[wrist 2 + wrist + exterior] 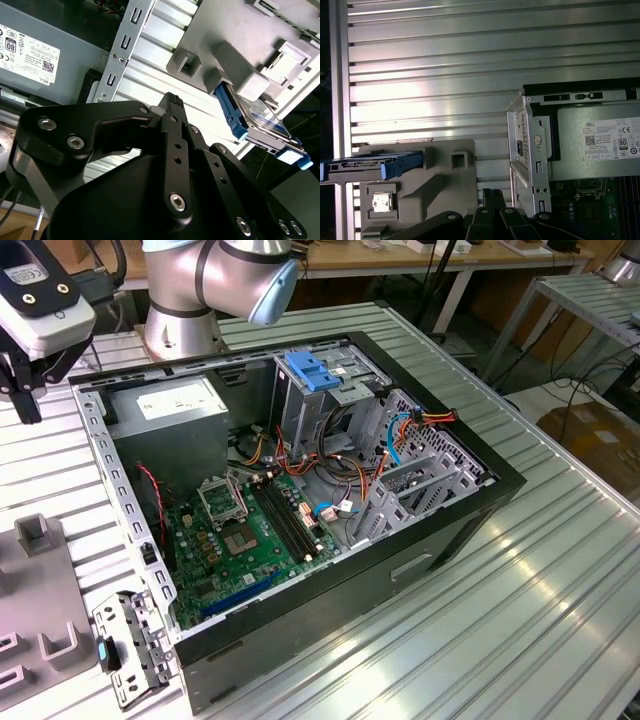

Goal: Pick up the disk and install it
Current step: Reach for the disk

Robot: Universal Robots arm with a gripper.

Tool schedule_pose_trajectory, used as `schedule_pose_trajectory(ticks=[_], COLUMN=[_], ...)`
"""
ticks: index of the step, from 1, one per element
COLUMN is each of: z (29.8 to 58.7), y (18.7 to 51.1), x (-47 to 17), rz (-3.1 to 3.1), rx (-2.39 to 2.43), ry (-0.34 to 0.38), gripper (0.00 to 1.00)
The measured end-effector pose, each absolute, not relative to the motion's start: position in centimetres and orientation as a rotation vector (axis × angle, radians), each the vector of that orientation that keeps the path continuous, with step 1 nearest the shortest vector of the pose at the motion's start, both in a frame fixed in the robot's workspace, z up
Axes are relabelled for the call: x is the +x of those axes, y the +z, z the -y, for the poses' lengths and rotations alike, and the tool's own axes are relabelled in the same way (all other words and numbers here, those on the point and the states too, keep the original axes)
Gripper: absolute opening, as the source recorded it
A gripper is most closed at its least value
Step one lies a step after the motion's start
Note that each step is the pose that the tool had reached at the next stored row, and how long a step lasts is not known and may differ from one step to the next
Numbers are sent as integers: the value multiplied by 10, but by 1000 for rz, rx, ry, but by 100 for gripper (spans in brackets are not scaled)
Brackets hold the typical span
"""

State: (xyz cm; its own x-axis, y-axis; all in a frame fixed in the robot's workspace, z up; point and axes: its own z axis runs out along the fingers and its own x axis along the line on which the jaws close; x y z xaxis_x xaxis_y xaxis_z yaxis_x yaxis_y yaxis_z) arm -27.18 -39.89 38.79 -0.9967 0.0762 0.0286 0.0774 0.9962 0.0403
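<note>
You had an open computer case (pixel 400 570) lying on the ribbed surface (pixel 540 620), its green motherboard (pixel 240 540) facing up. A grey power supply (pixel 165 410) sat in one corner of the case, and a blue bracket (pixel 312 370) topped the metal cage (pixel 300 415). A grey fixture (pixel 40 590) lay near the surface's edge, at the exterior view's left.

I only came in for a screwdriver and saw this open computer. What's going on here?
A robot arm is working on fitting a disk into the open computer. At this moment its claw hangs over the ribbed table beside the computer, apart from the disk. The disk stands on edge in a grey holder on the table, not yet picked up.
</note>
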Motion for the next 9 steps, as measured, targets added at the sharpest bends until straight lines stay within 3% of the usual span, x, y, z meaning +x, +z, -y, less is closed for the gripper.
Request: schedule_pose_trajectory(ticks=[9], z=[399], y=[388], x=[-280], rz=[3107], rx=[-120], ry=[-64], gripper=[11])
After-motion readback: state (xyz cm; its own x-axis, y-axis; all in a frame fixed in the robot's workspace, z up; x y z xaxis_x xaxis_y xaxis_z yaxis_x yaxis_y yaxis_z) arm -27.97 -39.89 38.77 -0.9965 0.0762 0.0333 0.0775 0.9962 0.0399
